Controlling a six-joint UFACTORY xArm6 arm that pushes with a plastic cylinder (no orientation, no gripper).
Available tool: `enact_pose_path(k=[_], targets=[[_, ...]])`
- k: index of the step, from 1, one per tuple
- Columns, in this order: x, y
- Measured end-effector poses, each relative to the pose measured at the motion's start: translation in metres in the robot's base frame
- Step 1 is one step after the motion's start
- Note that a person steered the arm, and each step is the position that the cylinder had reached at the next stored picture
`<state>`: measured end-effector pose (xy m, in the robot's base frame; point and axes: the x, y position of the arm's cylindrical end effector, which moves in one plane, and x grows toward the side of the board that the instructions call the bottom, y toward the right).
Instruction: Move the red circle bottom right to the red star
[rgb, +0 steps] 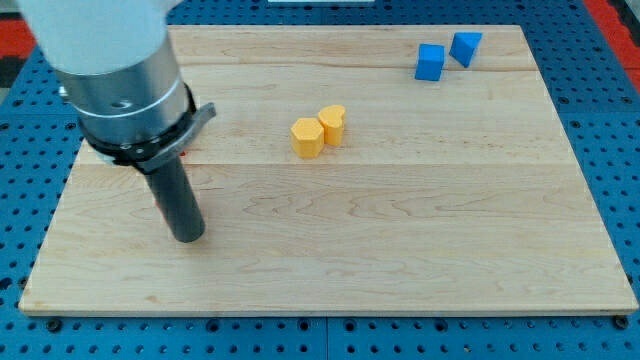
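My tip rests on the wooden board at the view's left, below the arm's big grey body. A thin sliver of red shows just right of the rod's collar, mostly hidden by the arm. I cannot make out its shape. No red circle or red star shows in full. The tip stands below that red sliver and far left of the other blocks.
A yellow hexagon block and a yellow block touch each other near the board's middle top. Two blue blocks sit close together at the top right. Blue pegboard surrounds the board.
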<state>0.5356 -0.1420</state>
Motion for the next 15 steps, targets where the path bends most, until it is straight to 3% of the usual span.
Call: enact_pose_path(k=[2,4,5,7,8,9,10,11,12,14,15], targets=[[0.004,0.064],[0.047,0.062],[0.041,0.013],[0.013,-0.001],[0.0,-0.049],[-0.013,-0.062],[-0.033,-0.032],[-0.023,-0.038],[0.001,0.006],[-0.06,-0.034],[-0.057,0.056]])
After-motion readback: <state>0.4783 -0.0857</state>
